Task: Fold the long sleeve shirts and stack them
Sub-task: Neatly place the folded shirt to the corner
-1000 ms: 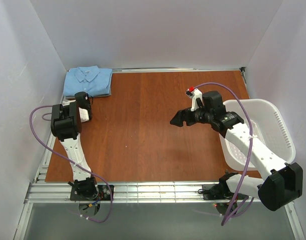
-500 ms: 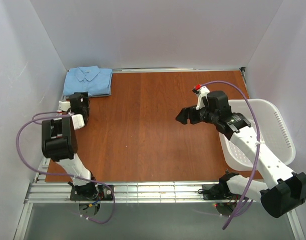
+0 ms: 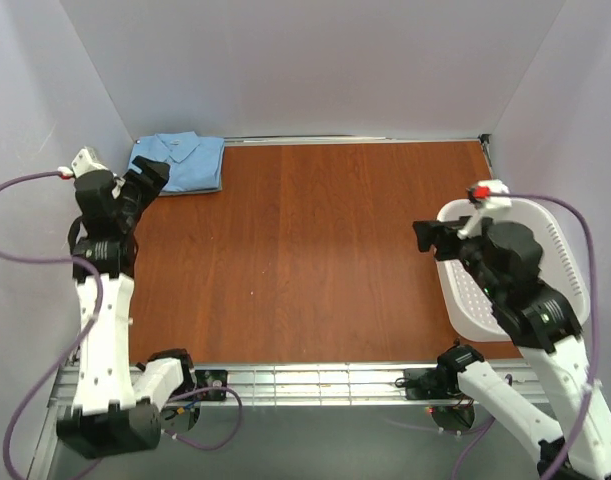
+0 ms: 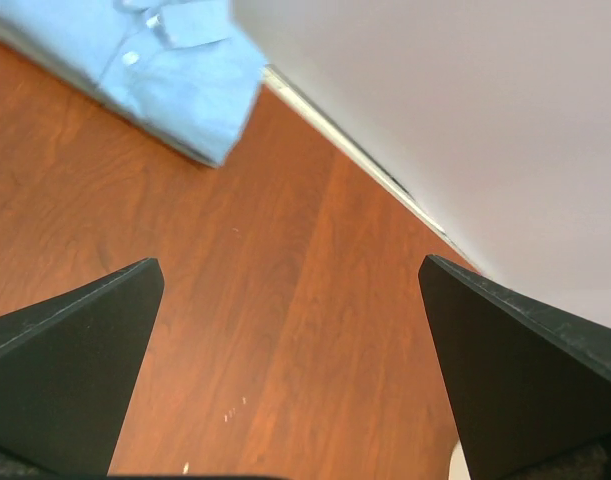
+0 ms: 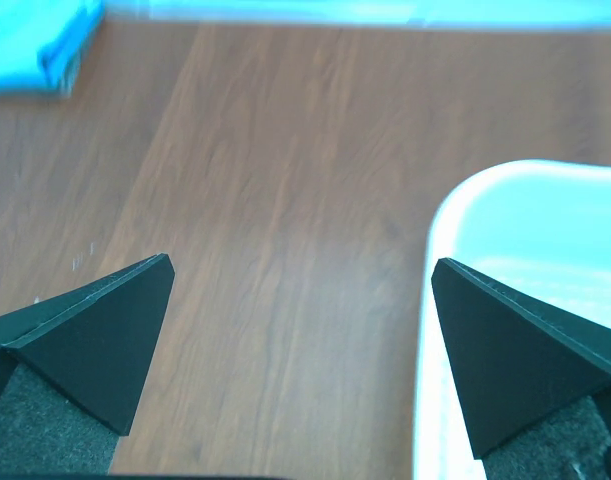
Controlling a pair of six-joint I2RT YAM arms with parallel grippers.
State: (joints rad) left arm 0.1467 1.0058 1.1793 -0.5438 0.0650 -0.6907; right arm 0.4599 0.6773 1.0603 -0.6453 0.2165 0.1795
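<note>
Top external view takes in both of my arms at once. My left gripper (image 3: 153,178) is raised at the far left with its fingers spread wide and nothing between them. It sits just beside the near corner of the light blue shirt (image 3: 183,160), which lies folded, collar up, in the far left corner of the table (image 3: 305,240). A thin darker edge shows under the shirt's near side. I cannot tell whether that is a second shirt, so I count one for certain. My right gripper (image 3: 426,240) hangs just as wide and empty beside the left rim of the one white laundry basket (image 3: 571,262). Only the left wrist view shows a small pale button (image 4: 131,57) on the shirt's front. Only the right wrist view brings the basket's rounded rim close, with a scrap of the blue cloth in its top left corner.
</note>
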